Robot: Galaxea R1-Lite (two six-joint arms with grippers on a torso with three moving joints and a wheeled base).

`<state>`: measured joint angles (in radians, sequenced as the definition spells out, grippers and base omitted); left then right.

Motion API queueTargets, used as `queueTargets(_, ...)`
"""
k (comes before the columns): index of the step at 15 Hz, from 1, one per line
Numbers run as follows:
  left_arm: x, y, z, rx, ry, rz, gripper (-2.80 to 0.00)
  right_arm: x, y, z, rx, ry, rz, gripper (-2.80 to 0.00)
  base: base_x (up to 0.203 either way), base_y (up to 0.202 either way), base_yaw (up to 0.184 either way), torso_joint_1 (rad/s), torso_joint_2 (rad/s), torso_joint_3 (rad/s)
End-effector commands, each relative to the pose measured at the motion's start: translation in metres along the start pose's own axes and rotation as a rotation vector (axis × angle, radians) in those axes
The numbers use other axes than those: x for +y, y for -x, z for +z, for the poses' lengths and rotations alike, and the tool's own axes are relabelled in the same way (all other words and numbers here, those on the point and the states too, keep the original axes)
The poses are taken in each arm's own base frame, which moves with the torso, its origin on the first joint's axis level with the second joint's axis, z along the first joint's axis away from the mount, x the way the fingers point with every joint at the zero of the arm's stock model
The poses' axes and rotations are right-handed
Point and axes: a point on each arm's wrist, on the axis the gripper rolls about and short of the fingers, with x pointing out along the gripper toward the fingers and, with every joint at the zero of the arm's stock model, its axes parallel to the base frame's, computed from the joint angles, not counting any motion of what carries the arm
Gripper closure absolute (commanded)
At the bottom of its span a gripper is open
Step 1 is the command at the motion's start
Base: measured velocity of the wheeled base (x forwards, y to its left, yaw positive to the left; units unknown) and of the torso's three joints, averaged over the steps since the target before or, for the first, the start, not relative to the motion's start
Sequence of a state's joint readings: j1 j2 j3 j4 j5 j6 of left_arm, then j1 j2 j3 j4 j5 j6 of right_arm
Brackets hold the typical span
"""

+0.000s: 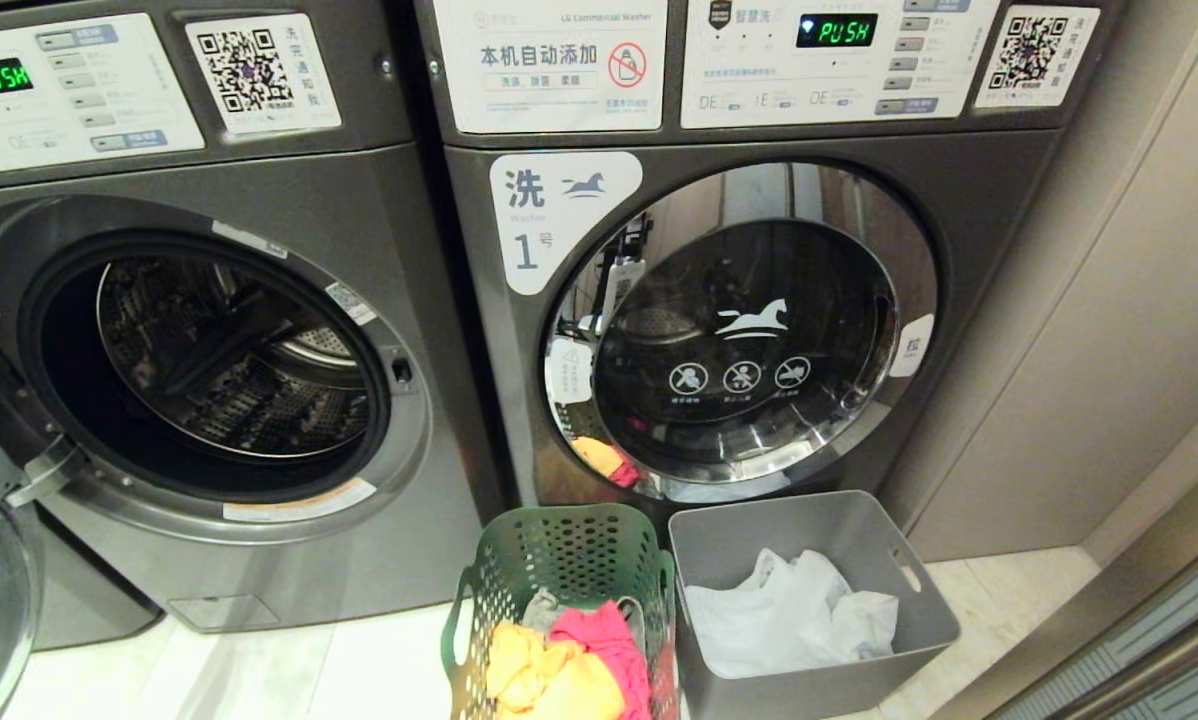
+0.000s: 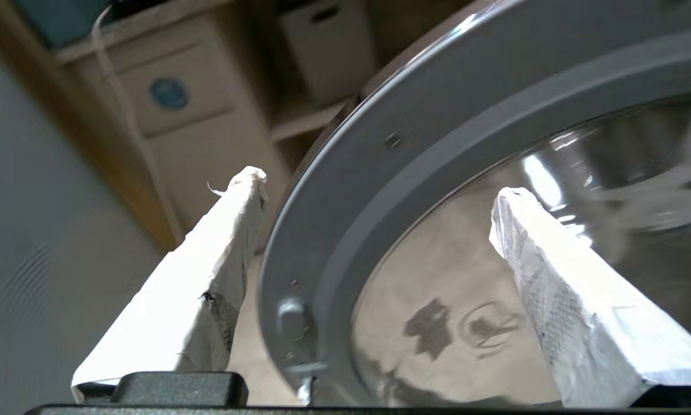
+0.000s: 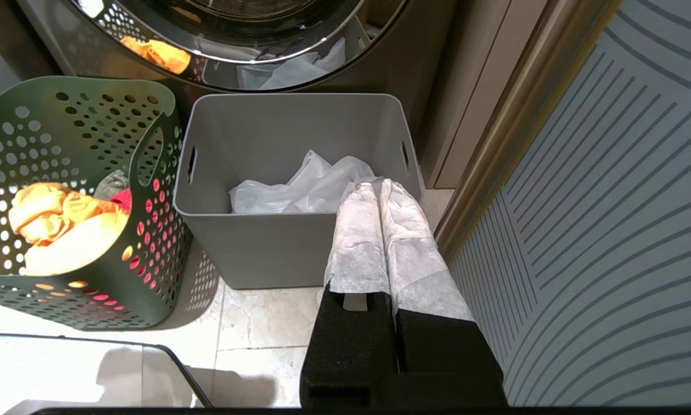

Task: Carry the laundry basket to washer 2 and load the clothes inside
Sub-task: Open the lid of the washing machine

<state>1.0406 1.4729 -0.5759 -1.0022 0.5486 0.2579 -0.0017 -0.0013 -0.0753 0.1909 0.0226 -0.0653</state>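
While the left pincer (image 2: 374, 213) stands spread astride the open grey washer door's rim (image 2: 322, 190), grip nothing yet: the green perforated plastic laundry basket (image 1: 559, 590) of clothes sits well away, nearer the right pincer (image 3: 378, 193), pressed together.

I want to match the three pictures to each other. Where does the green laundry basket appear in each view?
Head view: the green basket stands at the bottom centre, left of the grey bin.
Left wrist view: not in it; the open washer door shows.
Right wrist view: at the left edge, again beside the grey bin.
Shared landmark: the grey bin holding white cloth.
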Motion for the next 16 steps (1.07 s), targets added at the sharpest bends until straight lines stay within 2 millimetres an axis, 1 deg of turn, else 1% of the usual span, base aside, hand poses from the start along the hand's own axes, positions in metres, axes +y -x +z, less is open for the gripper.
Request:
queueTargets(1, 0.012, 0.021, 0.022, -0.136, 0.055, -0.103, -2.80, 0.000, 0.000, 0.000, 0.001, 0.001, 0.001, 0.00, 0.000, 0.000, 0.000, 0.000, 0.00, 0.000)
queueTargets(3, 0.015, 0.040, 0.025, -0.150, 0.055, -0.178, -2.80, 0.000, 0.000, 0.000, 0.001, 0.001, 0.001, 0.00, 0.000, 0.000, 0.000, 0.000, 0.00, 0.000)
queueTargets(4, 0.012, 0.051, 0.024, -0.130, 0.043, -0.232, -2.80, 0.000, 0.000, 0.000, 0.001, 0.001, 0.001, 0.00, 0.000, 0.000, 0.000, 0.000, 0.00, 0.000)
queueTargets(7, -0.003, 0.085, 0.016, -0.003, -0.046, -0.435, -2.80, 0.000, 0.000, 0.000, 0.001, 0.001, 0.001, 0.00, 0.000, 0.000, 0.000, 0.000, 0.00, 0.000)
queueTargets(9, -0.009, 0.109, 0.010, 0.027, -0.090, -0.554, -2.80, 0.000, 0.000, 0.000, 0.002, 0.001, 0.001, 0.00, 0.000, 0.000, 0.000, 0.000, 0.00, 0.000)
queueTargets(10, -0.009, 0.122, 0.007, 0.021, -0.099, -0.606, 0.00, 0.000, 0.000, 0.000, 0.001, 0.001, 0.001, 0.00, 0.000, 0.000, 0.000, 0.000, 0.00, 0.000)
queueTargets(13, 0.004, 0.161, 0.004, -0.065, -0.069, -0.784, 0.00, 0.000, 0.000, 0.000, 0.001, 0.001, 0.001, 0.00, 0.000, 0.000, 0.000, 0.000, 0.00, 0.000)
queueTargets(14, 0.013, 0.174, -0.002, -0.097, -0.061, -0.863, 0.00, 0.000, 0.000, 0.000, 0.002, 0.001, 0.001, 0.00, 0.000, 0.000, 0.000, 0.000, 0.00, 0.000)
queueTargets(15, 0.023, 0.184, -0.016, -0.112, -0.071, -0.942, 0.00, 0.000, 0.000, 0.000, 0.001, 0.001, 0.001, 0.00, 0.000, 0.000, 0.000, 0.000, 0.00, 0.000)
queueTargets(16, 0.031, 0.193, -0.038, -0.109, -0.102, -1.022, 0.00, 0.000, 0.000, 0.000, 0.001, 0.001, 0.001, 0.00, 0.000, 0.000, 0.000, 0.000, 0.00, 0.000)
